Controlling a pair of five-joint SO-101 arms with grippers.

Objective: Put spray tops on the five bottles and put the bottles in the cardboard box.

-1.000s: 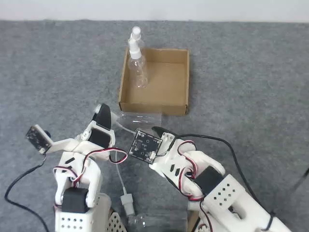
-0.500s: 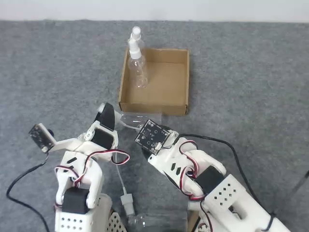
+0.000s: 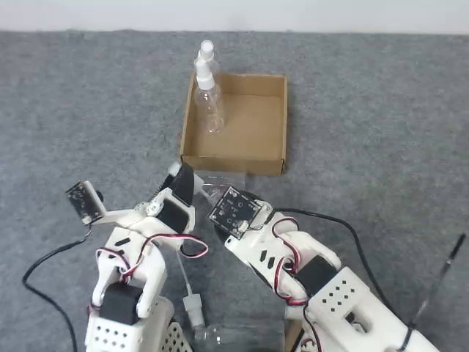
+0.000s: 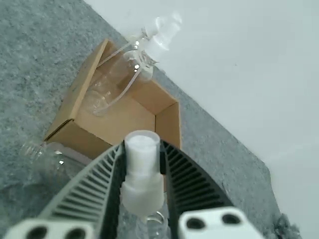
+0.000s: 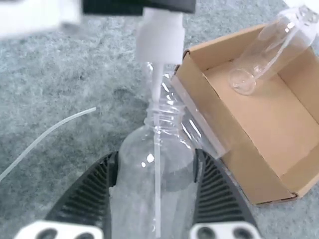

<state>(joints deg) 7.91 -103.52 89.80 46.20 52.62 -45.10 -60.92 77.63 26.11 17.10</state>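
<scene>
I'm pinching spray top (image 4: 142, 172) in left end effector (image 4: 142, 149), clamping bottle (image 5: 149, 169) in right end effector (image 5: 156, 159) near cardboard box (image 3: 253, 159), steadying it so dip tube (image 5: 157, 194) is running down the neck (image 5: 162, 117).

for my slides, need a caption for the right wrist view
Right end effector grips a clear bottle, the dip tube of a spray top inside its neck, beside the cardboard box.

Grey carpeted tabletop (image 3: 381, 110), pale wall (image 3: 330, 15) along its far edge
</scene>
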